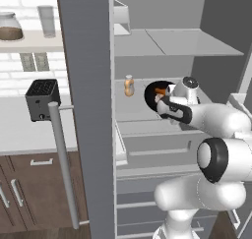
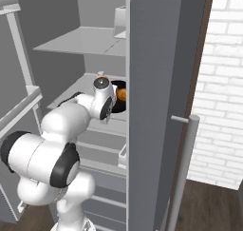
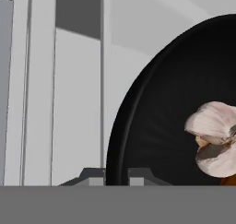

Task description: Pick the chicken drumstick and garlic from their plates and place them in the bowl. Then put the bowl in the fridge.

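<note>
One bowl [image 1: 151, 94], glossy black, sits on the middle shelf [image 1: 135, 112] of the open fridge [image 2: 156, 82], toward the right side of that shelf. In the hand view the bowl [image 3: 161, 126] takes up the right half, its rim curving from the bottom centre up to the top right.

Two items lie inside it. The garlic [image 3: 215, 138], whitish with split cloves, rests near the middle of the bowl. The drumstick [image 2: 122, 95] shows as an orange-brown patch in the bowl, also seen as a small orange spot in the left base view [image 1: 160, 91].

One gripper [image 3: 116, 176]: the two dark fingertips stand either side of the bowl's near rim, one just outside the wall and one just inside, closed on the rim. From the base cameras the hand is hidden behind the wrist [image 1: 184, 93], which reaches in over the shelf just beside the bowl.

One small bottle [image 1: 129, 85], orange-brown with a pale cap, stands on the same shelf, left of the bowl and apart from it.

One upper shelf [image 1: 167, 41], pale grey, lies above; a pale container [image 1: 121, 17] sits at its left.

One fridge door [image 1: 86, 110], grey, stands open at the left with a long bar handle [image 1: 63, 164].

One toaster [image 1: 43, 99], black, stands on the counter [image 1: 19, 130] further left. Above it a wall shelf [image 1: 29, 40] carries a jar [image 1: 10, 26] and a glass [image 1: 47, 20].
</note>
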Available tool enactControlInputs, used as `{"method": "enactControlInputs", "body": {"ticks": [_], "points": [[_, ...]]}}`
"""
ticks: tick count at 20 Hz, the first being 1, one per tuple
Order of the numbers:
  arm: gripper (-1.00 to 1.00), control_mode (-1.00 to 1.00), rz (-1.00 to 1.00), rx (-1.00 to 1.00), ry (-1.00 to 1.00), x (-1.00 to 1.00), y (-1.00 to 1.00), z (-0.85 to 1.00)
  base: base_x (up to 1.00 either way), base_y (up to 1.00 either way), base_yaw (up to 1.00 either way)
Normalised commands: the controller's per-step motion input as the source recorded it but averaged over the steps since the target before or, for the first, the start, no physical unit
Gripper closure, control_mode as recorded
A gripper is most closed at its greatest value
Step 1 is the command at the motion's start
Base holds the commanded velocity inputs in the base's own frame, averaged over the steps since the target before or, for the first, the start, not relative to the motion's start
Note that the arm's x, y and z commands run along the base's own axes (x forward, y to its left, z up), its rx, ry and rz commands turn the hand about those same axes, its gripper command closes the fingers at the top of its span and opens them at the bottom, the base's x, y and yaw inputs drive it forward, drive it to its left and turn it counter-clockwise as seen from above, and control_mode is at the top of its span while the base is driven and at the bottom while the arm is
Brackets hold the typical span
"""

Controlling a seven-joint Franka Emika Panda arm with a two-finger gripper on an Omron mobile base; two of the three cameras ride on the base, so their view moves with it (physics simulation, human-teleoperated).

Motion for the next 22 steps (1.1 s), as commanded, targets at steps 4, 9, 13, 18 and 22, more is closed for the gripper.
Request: {"method": "enactControlInputs", "body": {"ticks": [4, 9, 13, 18, 22], "points": [[1.00, -1.00, 0.00, 0.00, 0.04, 0.35, -0.15, -0.01, 0.00, 0.00, 0.00], [1.00, -1.00, 0.00, 0.00, 0.12, 0.29, -0.14, -0.20, 0.00, 0.00, 0.00], [1.00, -1.00, 0.00, 0.00, 0.06, 0.48, -0.03, -0.19, 0.00, 0.00, 0.00], [1.00, -1.00, 0.00, 0.00, 0.03, 0.47, 0.00, -0.20, 0.00, 0.00, 0.00], [1.00, -1.00, 0.00, 0.00, 0.07, 0.34, -0.02, -0.29, 0.00, 0.00, 0.00]]}}
